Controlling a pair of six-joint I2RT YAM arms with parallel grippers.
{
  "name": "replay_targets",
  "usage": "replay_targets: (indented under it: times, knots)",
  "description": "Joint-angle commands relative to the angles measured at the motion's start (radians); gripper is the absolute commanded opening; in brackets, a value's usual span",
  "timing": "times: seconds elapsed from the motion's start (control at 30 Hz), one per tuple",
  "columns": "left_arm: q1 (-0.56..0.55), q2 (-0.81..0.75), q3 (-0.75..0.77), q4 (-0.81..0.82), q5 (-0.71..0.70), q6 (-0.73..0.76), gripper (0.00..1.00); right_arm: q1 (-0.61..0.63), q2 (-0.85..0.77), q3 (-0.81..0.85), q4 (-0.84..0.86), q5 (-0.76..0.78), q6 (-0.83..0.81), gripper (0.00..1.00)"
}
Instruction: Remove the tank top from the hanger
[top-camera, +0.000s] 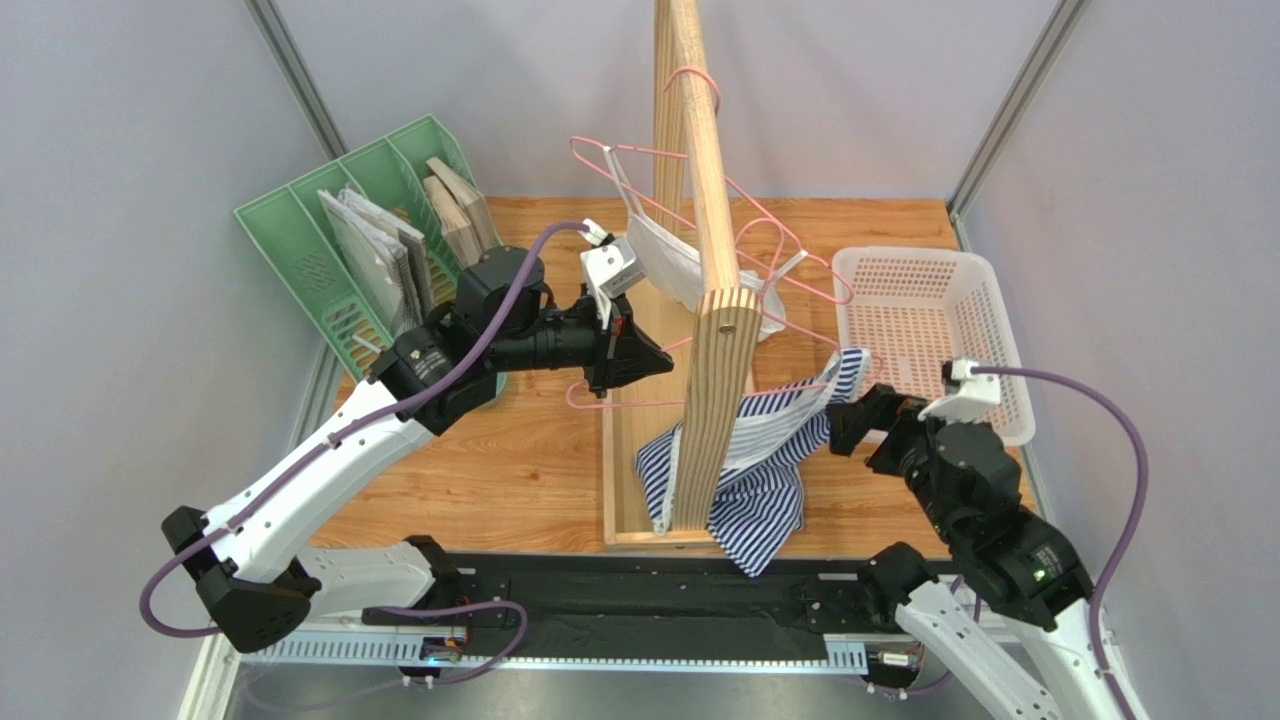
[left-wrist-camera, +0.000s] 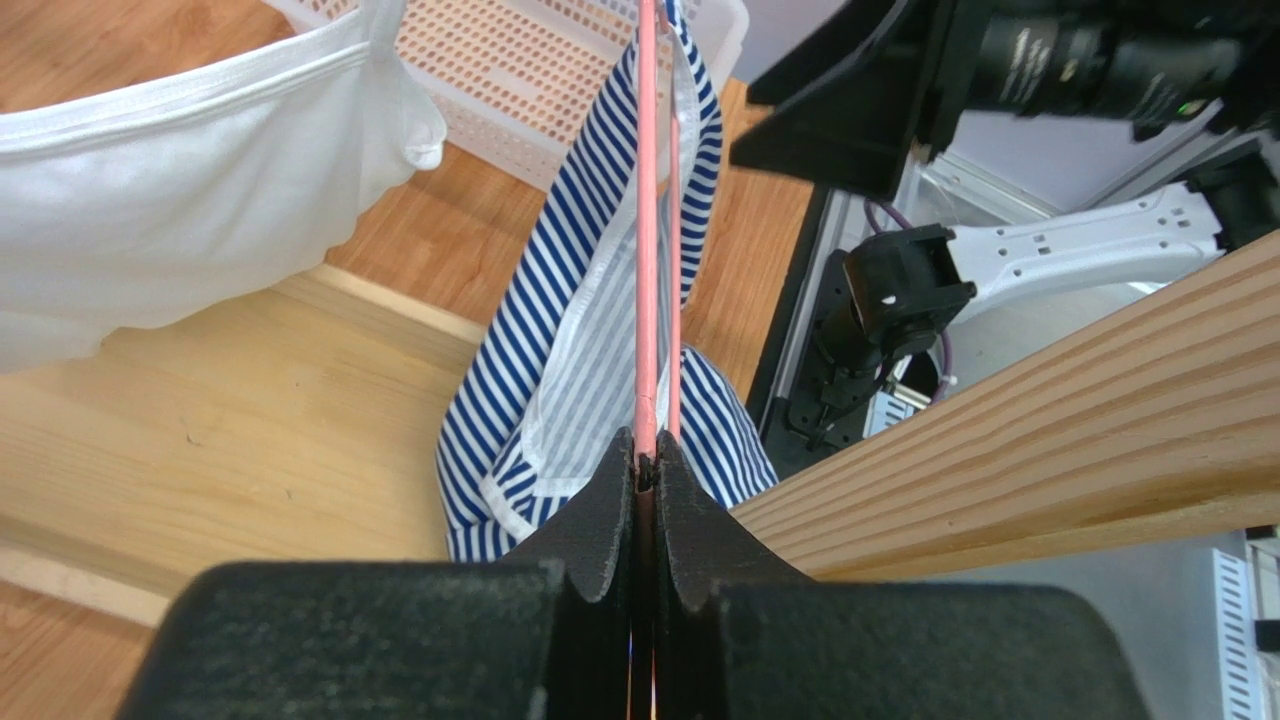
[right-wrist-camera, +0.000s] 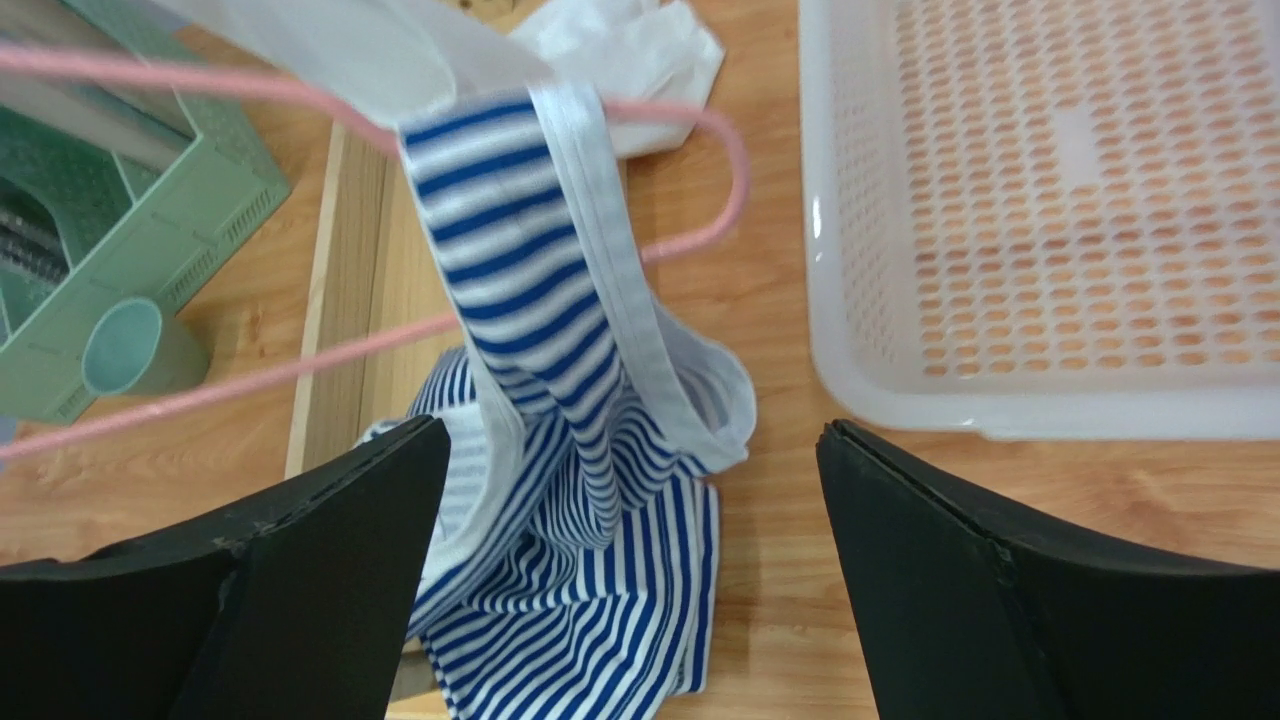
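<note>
A blue-and-white striped tank top (top-camera: 759, 465) hangs by one strap from a pink wire hanger (top-camera: 661, 396), and its body is heaped on the table beside the rack base. My left gripper (top-camera: 634, 360) is shut on the hanger wire (left-wrist-camera: 648, 225), left of the wooden post. In the left wrist view the tank top (left-wrist-camera: 579, 345) hangs beyond the gripper (left-wrist-camera: 649, 453). My right gripper (top-camera: 849, 417) is open and empty just right of the top. In the right wrist view its jaws (right-wrist-camera: 631, 435) stand wide apart on either side of the strap (right-wrist-camera: 526, 240), which loops over the hanger's curved end (right-wrist-camera: 732, 180).
A wooden rack post (top-camera: 714, 270) stands between my arms, with a white garment (top-camera: 669, 255) on another pink hanger. A white perforated basket (top-camera: 917, 323) sits at the right. A green file rack (top-camera: 353, 240) holding papers stands at the back left.
</note>
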Motion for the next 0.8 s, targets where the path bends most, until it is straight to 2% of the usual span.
replay_targets:
  times: [0.0,0.17,0.23,0.33,0.47,0.53,0.67,0.77]
  knots:
    - [0.007,-0.037,0.006,0.061,0.034,-0.012,0.0,0.005,-0.082,-0.131,0.137,-0.162,0.1,0.98]
    - [0.009,-0.03,0.007,0.064,0.063,-0.021,0.0,0.003,-0.132,-0.256,0.298,-0.171,0.117,0.84]
    - [0.01,-0.029,0.006,0.064,0.074,-0.025,0.0,0.003,-0.114,-0.292,0.385,-0.193,0.097,0.82]
    - [0.009,-0.027,0.009,0.061,0.083,-0.029,0.0,0.003,-0.062,-0.305,0.421,-0.17,0.099,0.76]
    - [0.009,-0.032,0.012,0.041,0.069,-0.022,0.0,0.003,-0.024,-0.294,0.396,-0.15,0.131,0.42]
    - [0.009,-0.033,0.013,0.029,0.058,-0.017,0.0,0.003,-0.025,-0.287,0.369,-0.163,0.148,0.3]
    - [0.009,-0.032,0.024,0.017,0.045,-0.014,0.0,0.003,-0.06,-0.296,0.321,-0.176,0.178,0.2]
    - [0.009,-0.03,0.032,0.006,0.037,-0.009,0.0,0.003,-0.106,-0.306,0.292,-0.19,0.168,0.2]
